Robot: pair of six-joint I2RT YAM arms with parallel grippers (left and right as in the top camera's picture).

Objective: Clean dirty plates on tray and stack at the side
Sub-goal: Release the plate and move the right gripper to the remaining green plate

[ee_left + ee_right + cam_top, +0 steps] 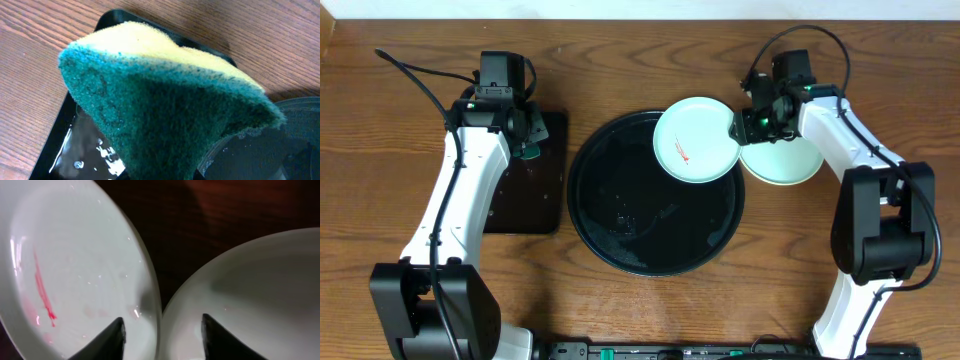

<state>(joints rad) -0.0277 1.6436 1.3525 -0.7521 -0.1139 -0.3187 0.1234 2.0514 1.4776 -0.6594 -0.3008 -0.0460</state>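
A mint plate (690, 145) with a red smear lies over the upper right rim of the round black tray (620, 235). A second pale plate (785, 165) rests on the table just to its right. My right gripper (748, 125) hovers where the two plates meet. In the right wrist view it (162, 337) stands open, one finger over the smeared plate (75, 270), the other over the clean plate (260, 290), that plate's rim between them. My left gripper (527, 140) is shut on a green and yellow sponge (165, 100), which hides its fingers.
A smaller rectangular black tray (535, 195) lies left of the round tray, wet with droplets (55, 150), under the left gripper. Water glistens on the round tray's floor (645, 215). Bare wooden table surrounds everything.
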